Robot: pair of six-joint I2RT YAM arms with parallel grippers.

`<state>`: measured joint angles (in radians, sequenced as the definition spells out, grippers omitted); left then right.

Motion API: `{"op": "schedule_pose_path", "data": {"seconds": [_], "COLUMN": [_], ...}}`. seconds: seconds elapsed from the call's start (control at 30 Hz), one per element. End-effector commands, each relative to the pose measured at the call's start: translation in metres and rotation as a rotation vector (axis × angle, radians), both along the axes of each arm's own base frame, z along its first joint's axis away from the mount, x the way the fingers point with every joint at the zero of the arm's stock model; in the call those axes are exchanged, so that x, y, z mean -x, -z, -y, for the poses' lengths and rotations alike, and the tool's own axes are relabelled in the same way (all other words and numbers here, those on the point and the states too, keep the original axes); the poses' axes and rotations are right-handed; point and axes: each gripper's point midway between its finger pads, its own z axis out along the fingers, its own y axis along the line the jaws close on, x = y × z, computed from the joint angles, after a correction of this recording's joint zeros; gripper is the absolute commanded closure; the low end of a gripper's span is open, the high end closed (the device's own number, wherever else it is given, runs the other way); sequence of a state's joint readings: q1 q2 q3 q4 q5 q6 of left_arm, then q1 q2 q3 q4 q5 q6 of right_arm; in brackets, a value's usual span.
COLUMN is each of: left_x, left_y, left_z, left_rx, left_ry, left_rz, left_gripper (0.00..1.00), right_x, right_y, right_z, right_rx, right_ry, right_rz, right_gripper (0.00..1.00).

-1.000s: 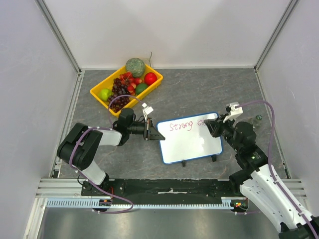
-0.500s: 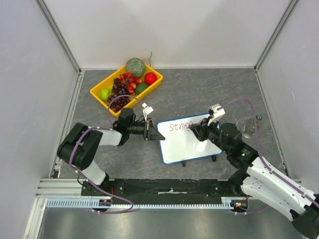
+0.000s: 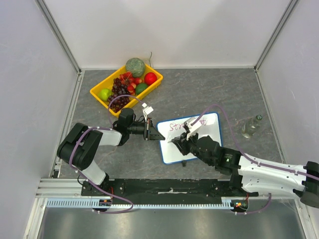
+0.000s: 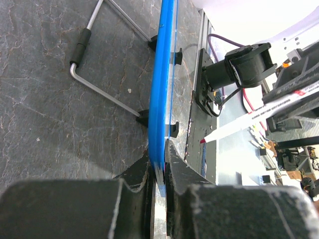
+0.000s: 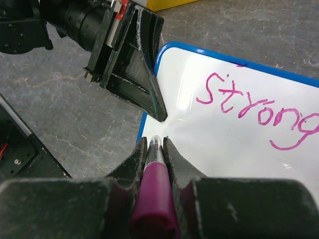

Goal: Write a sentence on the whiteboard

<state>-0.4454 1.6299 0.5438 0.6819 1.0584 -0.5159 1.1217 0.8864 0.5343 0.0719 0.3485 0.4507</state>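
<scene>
The whiteboard (image 3: 170, 150) with its blue rim lies tilted on the table's middle. My left gripper (image 3: 158, 136) is shut on the rim (image 4: 162, 74) of its left edge (image 4: 158, 160). Of the sentence, the pink word "Strong" (image 5: 249, 107) shows along the top of the board (image 5: 224, 149); my right arm hides part of the writing. My right gripper (image 3: 178, 141) is shut on a pink marker (image 5: 155, 194), held over the board's lower left part (image 5: 155, 142), close to the left fingers (image 5: 134, 64). The marker's red tip (image 4: 203, 142) hangs just off the white face.
A yellow tray (image 3: 98, 90) of fruit stands at the back left. A small clear bottle (image 3: 250, 126) stands right of the board. A wire stand (image 4: 99, 89) with a black sleeve sticks out behind the board. White walls close in three sides.
My right arm has swung left across the board, carrying the marker from the top right end to the lower left part. The bottle has come fully into sight. The left gripper has not moved.
</scene>
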Motion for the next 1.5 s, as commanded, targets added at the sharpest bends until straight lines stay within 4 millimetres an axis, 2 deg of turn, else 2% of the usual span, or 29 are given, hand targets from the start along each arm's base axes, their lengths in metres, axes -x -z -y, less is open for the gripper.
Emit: {"op": "schedule_pose_path", "data": {"seconds": [0.0,0.3,0.73,1.1,1.47], "left_x": [-0.003,-0.002,-0.003,-0.003,-0.002], "left_y": [0.015,0.015,0.016,0.016,0.016], "left_z": [-0.003,-0.004,-0.003,-0.003,-0.003], "left_rx": [-0.038,-0.037,-0.038,-0.037,-0.038], "left_ry": [-0.017,-0.014,-0.015,-0.014,-0.012], "left_rz": [0.031,0.03,0.026,0.027,0.024], "left_gripper": [0.98,0.98,0.98,0.98,0.98], "right_x": [-0.007,-0.012,-0.007,-0.005,-0.003], "right_y": [-0.03,-0.022,-0.005,0.012,0.031], "right_z": [-0.007,-0.003,0.0,-0.006,-0.003], "right_rx": [-0.066,-0.046,-0.006,0.016,0.042], "right_ry": [0.082,0.126,0.103,0.086,0.091], "right_rz": [0.074,0.087,0.066,0.038,0.013], "right_gripper": [1.0,1.0,1.0,1.0,1.0]}}
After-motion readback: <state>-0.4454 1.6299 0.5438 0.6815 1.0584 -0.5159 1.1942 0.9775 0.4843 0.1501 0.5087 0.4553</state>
